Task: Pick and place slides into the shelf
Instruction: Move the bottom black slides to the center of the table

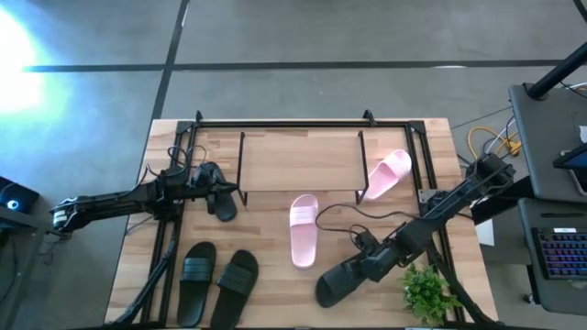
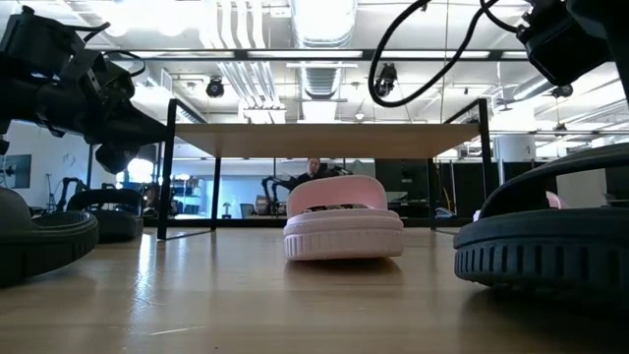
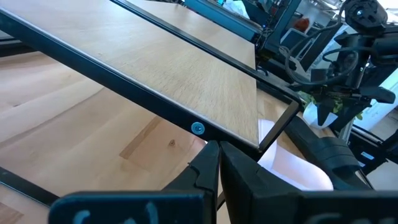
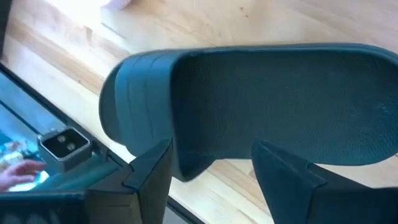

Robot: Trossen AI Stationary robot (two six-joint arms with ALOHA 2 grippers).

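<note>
The shelf (image 1: 298, 160) stands at the table's far middle, its light board on black wire legs. My left gripper (image 1: 213, 190) hovers shut by the shelf's left end, above a black slide (image 1: 224, 207) lying on the table. Two black slides (image 1: 197, 270) (image 1: 237, 278) lie sole-down at the near left. One pink slide (image 1: 304, 229) lies in front of the shelf. The other pink slide (image 1: 385, 174) leans tilted at the shelf's right end. My right gripper (image 4: 211, 180) is open at the fourth black slide (image 1: 341, 281), near the table's near right. My right gripper comes at the black slide's long side rim (image 4: 211, 163) slanting down from the table's right. Its fingers (image 4: 152, 174) stand apart along that rim, and I cannot tell whether they touch it. The slide rests on the table (image 2: 550, 241).
A small green plant (image 1: 426, 289) stands at the near right corner, close to my right arm. A black cable (image 1: 339, 213) loops over the table between the pink slide and my right arm. Black frame rails (image 1: 165, 247) run along both table sides.
</note>
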